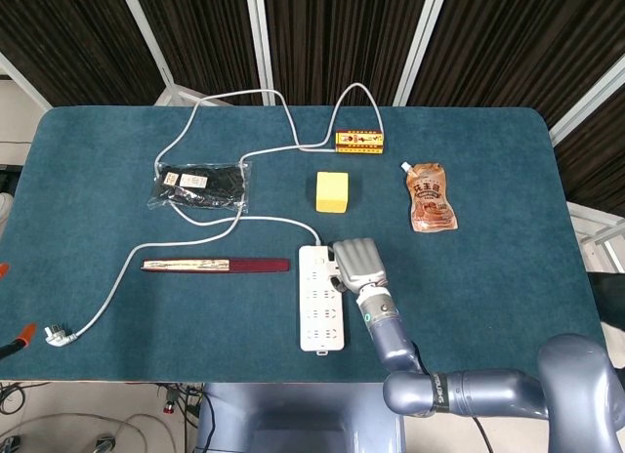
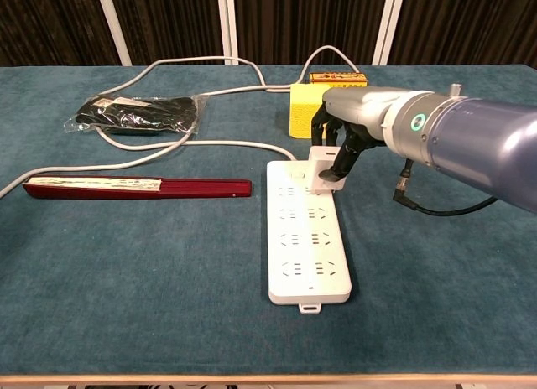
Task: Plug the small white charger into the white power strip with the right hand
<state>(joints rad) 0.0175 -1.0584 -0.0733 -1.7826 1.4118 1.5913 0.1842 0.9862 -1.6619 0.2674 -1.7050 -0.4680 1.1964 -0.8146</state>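
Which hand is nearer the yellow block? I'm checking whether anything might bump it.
Right. The right hand holds the small white charger over the power strip, just in front of the yellow block. Only the left hand's fingertips are in view, at the far left.

Power strip (image 2: 306, 238): landmark, lying lengthwise on the table (image 1: 508, 277) at its near middle. My right hand (image 2: 344, 142) is over the strip's far right corner, holding the charger (image 2: 323, 166) on top of that end. Long flat box (image 1: 216, 266): left of the strip. Bagged item (image 1: 200, 185): behind and left. Block (image 1: 332, 191): directly behind. Small box (image 1: 358, 140): behind the block. Pouch (image 1: 430, 197): behind and right. Loose plug (image 1: 59, 336): far left.
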